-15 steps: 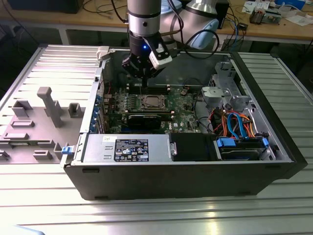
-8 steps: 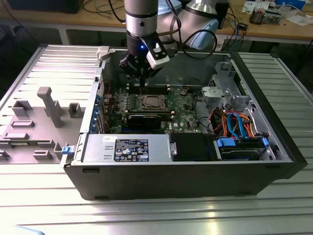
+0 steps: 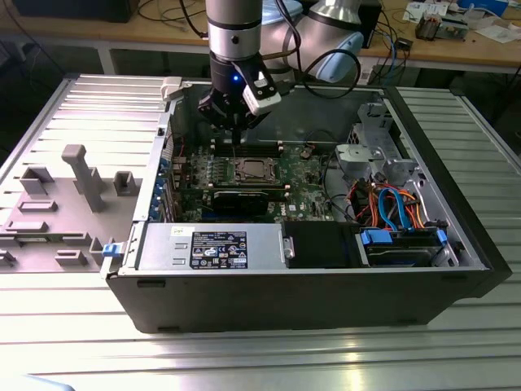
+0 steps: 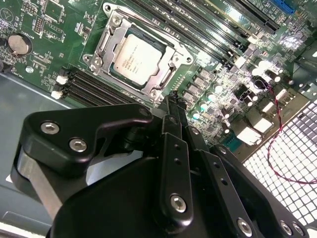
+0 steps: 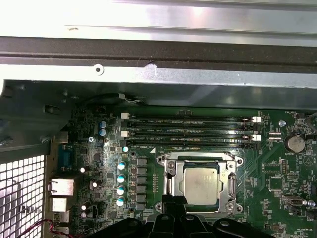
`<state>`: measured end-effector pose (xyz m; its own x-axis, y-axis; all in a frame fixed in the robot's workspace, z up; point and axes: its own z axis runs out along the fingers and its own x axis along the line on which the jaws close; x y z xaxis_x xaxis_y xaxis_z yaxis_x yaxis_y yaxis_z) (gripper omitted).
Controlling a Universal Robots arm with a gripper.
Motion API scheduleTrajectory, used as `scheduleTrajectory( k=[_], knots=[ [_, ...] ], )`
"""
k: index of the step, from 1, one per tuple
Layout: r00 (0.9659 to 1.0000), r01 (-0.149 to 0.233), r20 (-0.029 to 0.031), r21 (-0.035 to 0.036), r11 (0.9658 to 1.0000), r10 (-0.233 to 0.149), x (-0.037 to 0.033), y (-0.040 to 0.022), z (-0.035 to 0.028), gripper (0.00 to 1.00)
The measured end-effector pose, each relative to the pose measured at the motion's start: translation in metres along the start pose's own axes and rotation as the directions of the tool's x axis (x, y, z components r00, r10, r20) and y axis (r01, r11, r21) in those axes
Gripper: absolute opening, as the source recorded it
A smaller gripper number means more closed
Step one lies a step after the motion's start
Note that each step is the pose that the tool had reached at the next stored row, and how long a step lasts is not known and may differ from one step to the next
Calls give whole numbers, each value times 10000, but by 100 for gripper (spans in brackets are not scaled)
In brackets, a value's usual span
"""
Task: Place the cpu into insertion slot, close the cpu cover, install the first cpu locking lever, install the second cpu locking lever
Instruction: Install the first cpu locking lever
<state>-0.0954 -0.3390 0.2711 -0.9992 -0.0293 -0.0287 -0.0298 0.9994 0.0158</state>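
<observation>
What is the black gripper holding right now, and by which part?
Nothing. The black gripper is shut and empty, its tip near the edge of the silvery metal cpu cover, which lies closed over the silver-grey square cpu.

**Exterior view.** A ribbed metal worktop (image 3: pixel 269 358) is shown. An open computer case (image 3: pixel 301 301) is laid on its side near the middle, with the interior turned upward. A grey moulded fixture plate (image 3: pixel 49 216) bearing upright blocks is set just beside the case, toward the exterior view's left.

An open computer case (image 3: pixel 285 297) holds a power supply (image 3: pixel 212 246) and blue cables (image 3: pixel 403 210)
</observation>
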Motion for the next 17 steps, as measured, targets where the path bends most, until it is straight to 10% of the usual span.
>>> scheduleTrajectory(
  k=[17],
  knots=[
    [9999,144,-2,-4,9999,-144,147,4,16,11]
  ],
)
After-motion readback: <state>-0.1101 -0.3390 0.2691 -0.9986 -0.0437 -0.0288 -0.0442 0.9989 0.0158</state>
